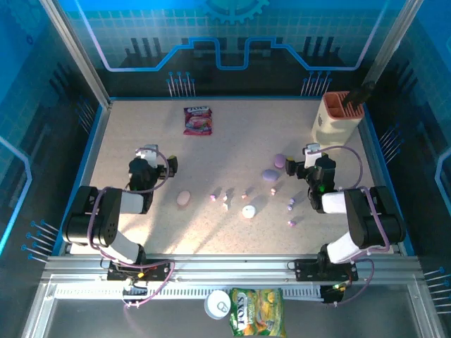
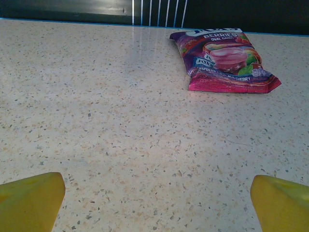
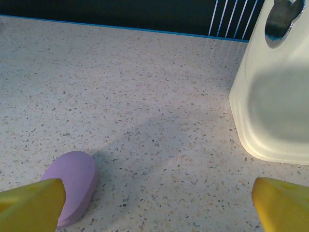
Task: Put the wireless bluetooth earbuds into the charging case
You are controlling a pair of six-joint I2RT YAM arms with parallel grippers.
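Left gripper [image 2: 155, 202] and right gripper [image 3: 157, 205] stand open over speckled table [image 3: 145, 96], smooth rounded purple case [image 3: 72, 186] nearby.

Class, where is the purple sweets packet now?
Top view: purple plastic sweets packet lies near the table's far edge, left of centre, beyond the left claw.

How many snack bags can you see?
2: a purple berries candy bag on the table's far side; a green snack bag past its near edge. None seems hidden.
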